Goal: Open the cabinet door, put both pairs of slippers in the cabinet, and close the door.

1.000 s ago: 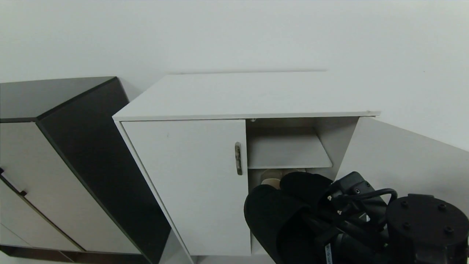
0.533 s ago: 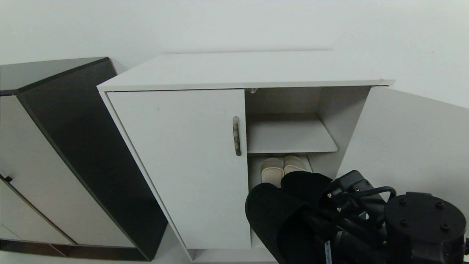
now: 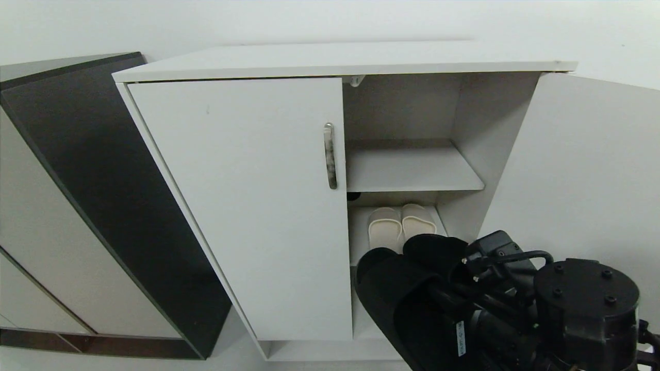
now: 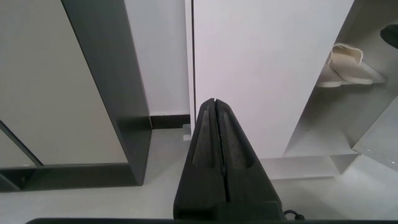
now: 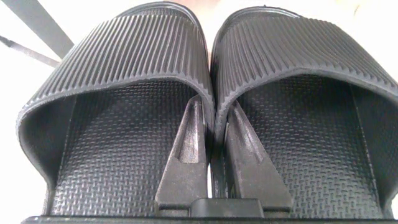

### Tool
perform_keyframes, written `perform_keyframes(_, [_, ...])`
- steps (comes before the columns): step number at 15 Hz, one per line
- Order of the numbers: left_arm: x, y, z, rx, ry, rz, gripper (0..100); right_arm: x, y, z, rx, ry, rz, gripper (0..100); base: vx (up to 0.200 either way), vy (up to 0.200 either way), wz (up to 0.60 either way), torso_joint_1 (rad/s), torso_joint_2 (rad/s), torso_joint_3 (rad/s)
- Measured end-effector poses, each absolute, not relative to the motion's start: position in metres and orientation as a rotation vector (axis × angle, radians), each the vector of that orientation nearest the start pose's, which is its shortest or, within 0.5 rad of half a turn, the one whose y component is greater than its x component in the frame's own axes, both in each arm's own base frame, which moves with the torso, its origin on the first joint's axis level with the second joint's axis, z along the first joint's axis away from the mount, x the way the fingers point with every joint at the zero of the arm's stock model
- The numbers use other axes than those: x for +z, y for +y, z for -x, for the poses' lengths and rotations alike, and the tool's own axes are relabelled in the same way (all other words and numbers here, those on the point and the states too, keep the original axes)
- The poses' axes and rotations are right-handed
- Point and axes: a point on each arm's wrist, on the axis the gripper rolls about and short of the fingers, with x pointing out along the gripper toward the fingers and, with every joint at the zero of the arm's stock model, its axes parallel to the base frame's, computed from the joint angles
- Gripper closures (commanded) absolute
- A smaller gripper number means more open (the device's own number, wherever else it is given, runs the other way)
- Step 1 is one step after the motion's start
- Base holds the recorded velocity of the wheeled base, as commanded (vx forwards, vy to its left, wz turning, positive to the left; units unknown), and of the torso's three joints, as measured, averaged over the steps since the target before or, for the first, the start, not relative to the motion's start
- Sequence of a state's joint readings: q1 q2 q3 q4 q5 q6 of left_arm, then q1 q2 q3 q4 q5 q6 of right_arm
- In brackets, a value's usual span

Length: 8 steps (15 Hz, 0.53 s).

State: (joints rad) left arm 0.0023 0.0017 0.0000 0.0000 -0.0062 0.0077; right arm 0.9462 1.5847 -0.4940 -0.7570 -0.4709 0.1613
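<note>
While the white cabinet [image 3: 340, 56] stands against the wall with its right door [image 3: 582, 170] swung wide open, its left door [image 3: 247, 206] is kept shut, and a metal handle [image 3: 330, 156] is seen upright along that door's inner edge. Inside the open right half, a bare shelf [image 3: 412, 167] is set across the upper part. Below it, a pair of cream slippers [image 3: 399, 226] is laid side by side toward the back of the lower compartment. A pair of black slippers [image 3: 402, 293] is held in the air by the right gripper [image 5: 212, 124] just in front of the lower compartment's front edge, close to the cream pair. Whether the toes have crossed that edge cannot be told. In the right wrist view, one finger is seen inside each black slipper, and the two adjoining inner walls are pinched together between the narrow jaws, with the ribbed straps arching over them. The left gripper [image 4: 214, 102] is held low in front of the shut left door, above the pale floor [image 4: 155, 155], with its jaws pressed flat together and nothing between them. A dark cabinet [image 3: 103, 180] with pale fronts is placed just beside the white cabinet's left side.
</note>
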Motion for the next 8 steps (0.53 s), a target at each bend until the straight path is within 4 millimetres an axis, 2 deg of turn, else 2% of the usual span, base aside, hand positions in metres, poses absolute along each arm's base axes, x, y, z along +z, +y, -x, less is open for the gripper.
perform_keyframes(4, [0.076, 0.000, 0.023, -0.003, 0.002, -0.008, 100, 0.148, 0.198, -0.160, 0.345, 0.268, 0.068, 100, 0.000, 0.000, 0.00, 0.000, 0.00, 0.000])
perform_keyframes(8, [0.076, 0.000, 0.023, -0.003, 0.002, -0.008, 100, 0.182, 0.223, -0.179, 0.165, 0.184, 0.014, 100, 0.000, 0.000, 0.00, 0.000, 0.00, 0.000])
